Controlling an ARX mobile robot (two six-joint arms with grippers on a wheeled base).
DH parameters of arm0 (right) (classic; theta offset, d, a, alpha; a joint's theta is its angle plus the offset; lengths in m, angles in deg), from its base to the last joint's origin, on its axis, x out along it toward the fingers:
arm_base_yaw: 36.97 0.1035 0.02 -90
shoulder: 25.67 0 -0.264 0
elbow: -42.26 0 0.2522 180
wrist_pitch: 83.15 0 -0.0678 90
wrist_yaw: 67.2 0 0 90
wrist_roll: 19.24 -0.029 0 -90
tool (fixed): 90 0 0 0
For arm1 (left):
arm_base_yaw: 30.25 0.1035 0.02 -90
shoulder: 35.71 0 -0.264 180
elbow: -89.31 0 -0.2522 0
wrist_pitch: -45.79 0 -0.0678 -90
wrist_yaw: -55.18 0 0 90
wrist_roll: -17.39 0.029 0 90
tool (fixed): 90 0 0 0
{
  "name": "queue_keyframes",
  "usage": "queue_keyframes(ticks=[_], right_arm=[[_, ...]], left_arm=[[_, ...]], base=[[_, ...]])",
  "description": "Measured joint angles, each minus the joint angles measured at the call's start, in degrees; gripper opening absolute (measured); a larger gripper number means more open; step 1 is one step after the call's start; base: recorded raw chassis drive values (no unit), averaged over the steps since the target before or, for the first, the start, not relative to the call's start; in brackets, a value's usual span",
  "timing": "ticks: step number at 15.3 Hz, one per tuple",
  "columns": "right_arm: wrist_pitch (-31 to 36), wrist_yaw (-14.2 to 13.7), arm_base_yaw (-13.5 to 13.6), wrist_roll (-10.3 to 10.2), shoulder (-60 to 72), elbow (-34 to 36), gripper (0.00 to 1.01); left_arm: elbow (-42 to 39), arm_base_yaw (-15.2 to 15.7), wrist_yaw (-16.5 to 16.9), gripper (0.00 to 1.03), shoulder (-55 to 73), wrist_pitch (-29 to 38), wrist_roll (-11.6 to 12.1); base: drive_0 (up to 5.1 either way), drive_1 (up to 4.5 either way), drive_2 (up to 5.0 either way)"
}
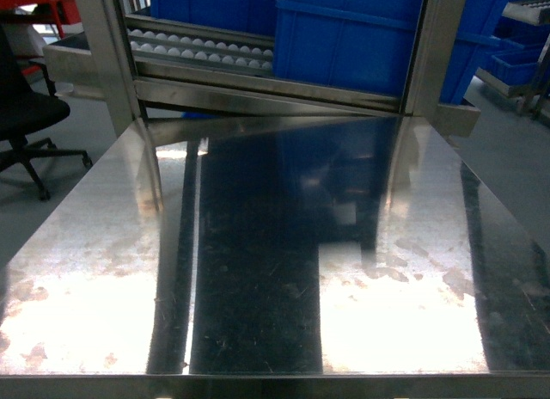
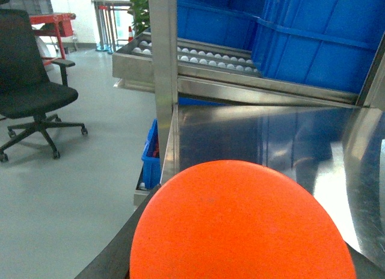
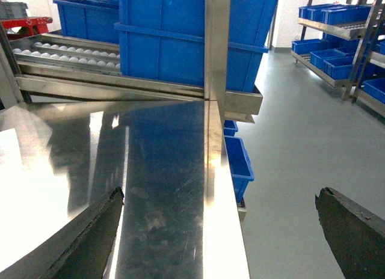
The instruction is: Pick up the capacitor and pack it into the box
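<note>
The steel table [image 1: 258, 270] is showing nothing but reflections in the head view: neither a capacitor nor the peach-pink box is appearing on it in any of the three views, so the location of both task items cannot be told from here. They are probably lying outside the camera fields, and the task is judged to be at its very start, with a search or approach step in hand.

Behind the table, a roller conveyor [image 1: 202, 48] is carrying blue bins [image 1: 344, 42] between upright steel posts [image 1: 107, 55]. These bins are not the target box. More blue bins [image 3: 237, 159] are sitting on the floor just beside the table's right edge, and others are resting on a rack [image 3: 337, 44] well apart from the table. An office chair [image 2: 36, 92] is standing on the floor off the table's left side.

The right claw [image 3: 228, 231] is standing wide, with one dark finger showing over the tabletop and the other over the floor, holding nothing; this posture is judged to suit a ready state. The left claw's state cannot be told: an orange rounded part [image 2: 240, 225] is filling the lower left wrist view near the table's left edge and hiding any fingers.
</note>
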Motion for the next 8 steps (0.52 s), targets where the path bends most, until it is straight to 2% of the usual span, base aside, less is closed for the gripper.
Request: queue_keyframes(ticks=[8], right_arm=[[0.02, 0.0, 0.0, 0.02, 0.0, 0.0, 0.98]], left_arm=[[0.02, 0.0, -0.02, 0.43, -9.77, -9.62, 0.0]], base=[[0.0, 0.0, 0.0]])
